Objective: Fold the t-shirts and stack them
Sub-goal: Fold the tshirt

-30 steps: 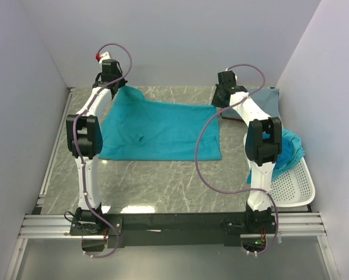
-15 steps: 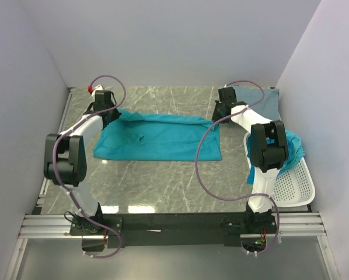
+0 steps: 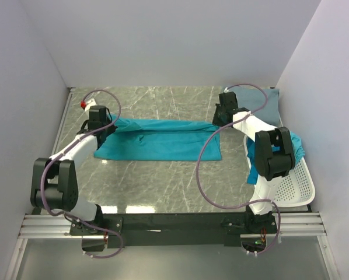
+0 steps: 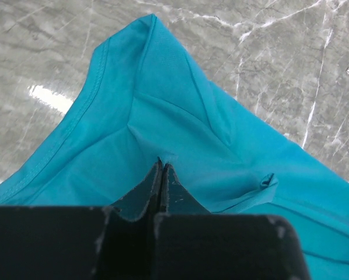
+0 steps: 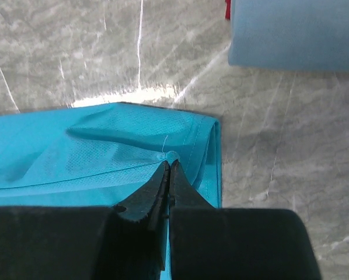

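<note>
Left tool (image 4: 160, 165): jaws pressed together, pinching a fold of the teal t-shirt (image 3: 163, 143) at its far left corner. Right tool (image 5: 167, 163): jaws likewise closed, pinching the hemmed far right corner. The shirt lies across the middle of the grey marble counter (image 3: 163, 181), its far edge drawn taut between the two tools. A folded grey-blue t-shirt (image 3: 269, 102) sits at the far right corner. More teal cloth (image 3: 294, 149) hangs from the white basket (image 3: 297, 186).

Judgement: the fabric is light, thin and limp, and will sag and wrinkle between holds. It is best gripped at stitched hems and corners, with both ends moved evenly.
</note>
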Tool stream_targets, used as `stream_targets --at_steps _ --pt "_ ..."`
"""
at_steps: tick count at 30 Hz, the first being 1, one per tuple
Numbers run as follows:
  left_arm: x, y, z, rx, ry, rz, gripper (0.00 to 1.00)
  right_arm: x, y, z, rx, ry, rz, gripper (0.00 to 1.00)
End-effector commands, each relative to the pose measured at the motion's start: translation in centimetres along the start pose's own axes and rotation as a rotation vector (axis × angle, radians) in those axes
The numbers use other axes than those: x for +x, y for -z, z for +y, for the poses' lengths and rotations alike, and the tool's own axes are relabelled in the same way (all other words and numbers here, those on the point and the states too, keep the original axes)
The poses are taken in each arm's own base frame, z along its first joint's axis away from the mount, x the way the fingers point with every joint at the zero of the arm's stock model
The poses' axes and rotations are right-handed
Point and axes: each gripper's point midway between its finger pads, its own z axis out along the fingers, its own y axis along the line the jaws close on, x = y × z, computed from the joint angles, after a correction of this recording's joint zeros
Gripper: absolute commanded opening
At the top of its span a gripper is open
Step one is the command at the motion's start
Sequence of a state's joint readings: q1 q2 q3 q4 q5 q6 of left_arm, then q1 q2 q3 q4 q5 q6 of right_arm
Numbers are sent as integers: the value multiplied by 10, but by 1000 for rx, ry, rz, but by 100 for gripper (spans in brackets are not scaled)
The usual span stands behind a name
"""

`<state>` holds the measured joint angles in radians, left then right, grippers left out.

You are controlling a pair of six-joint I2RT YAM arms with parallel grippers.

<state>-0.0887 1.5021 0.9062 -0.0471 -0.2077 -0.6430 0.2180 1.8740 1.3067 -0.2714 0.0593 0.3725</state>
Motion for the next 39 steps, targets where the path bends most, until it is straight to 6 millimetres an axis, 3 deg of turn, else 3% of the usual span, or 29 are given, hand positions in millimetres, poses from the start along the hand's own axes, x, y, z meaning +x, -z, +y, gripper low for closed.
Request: stream_targets --at_steps 1,11,13,14,15,18,23,27,31,35,39 --pt "-15 14 -5 26 30 -73 0 -14 14 4 2 3 -78 0" --pt "-1 34 18 -13 55 -85 1 11 33 -5 54 14 -112 2" --pt "0 43 18 5 66 -101 18 16 41 -4 73 25 -137 7" --pt "-2 54 18 26 77 -123 29 20 48 -6 78 24 -147 19" --pt "-5 60 17 39 83 -138 47 21 52 -9 89 22 -160 25" --pt "-15 84 9 105 105 -192 61 20 65 -7 85 15 -208 39" --pt "-33 103 -8 198 109 -248 66 8 76 -7 92 6 -261 48" --pt "-25 88 -20 240 75 -201 70 2 68 4 64 37 -242 48" --pt "-16 60 -30 245 55 -143 71 -6 56 22 2 54 -232 48" --pt "-3 39 -43 290 52 -89 71 4 34 27 -5 73 -179 48" --pt "7 27 -43 285 50 -64 70 19 17 26 4 83 -110 48"
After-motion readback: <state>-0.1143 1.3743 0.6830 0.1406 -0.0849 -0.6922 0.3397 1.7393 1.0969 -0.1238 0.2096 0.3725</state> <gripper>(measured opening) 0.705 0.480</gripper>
